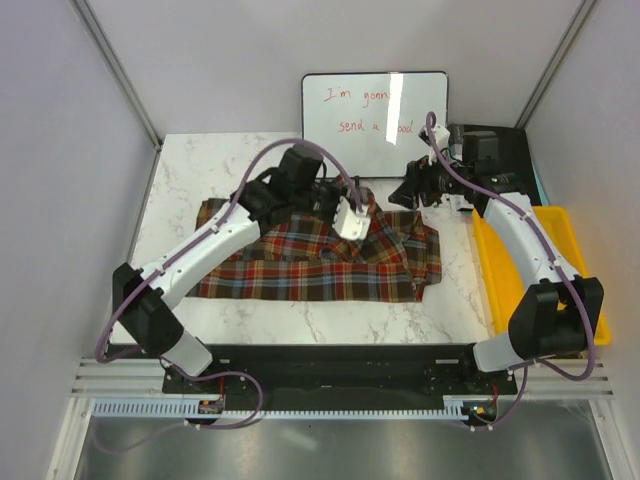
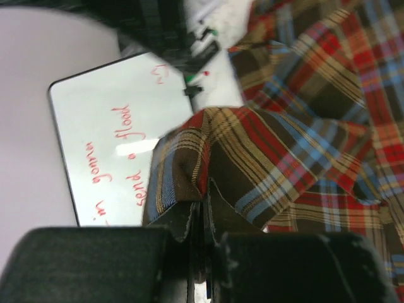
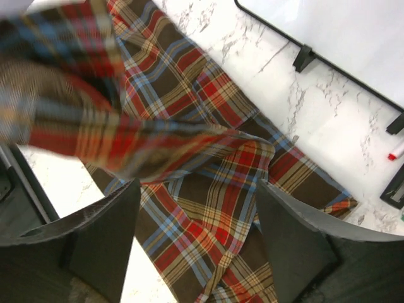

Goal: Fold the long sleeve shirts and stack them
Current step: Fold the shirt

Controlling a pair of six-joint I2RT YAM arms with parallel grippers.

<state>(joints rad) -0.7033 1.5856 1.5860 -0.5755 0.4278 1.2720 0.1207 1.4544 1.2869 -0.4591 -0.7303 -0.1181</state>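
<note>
One long sleeve shirt, plaid in red, brown, blue and tan, lies spread on the marble table. My left gripper is over its back right part, shut on a raised fold of the cloth. In the left wrist view the fold of the shirt rises straight out of the shut left gripper. My right gripper hovers just past the shirt's far right corner. It is open in the right wrist view, right gripper, with the shirt below and nothing between the fingers.
A whiteboard with red writing leans at the back of the table. A yellow bin stands along the right edge, with a black object behind it. A red marker lies near the board's foot.
</note>
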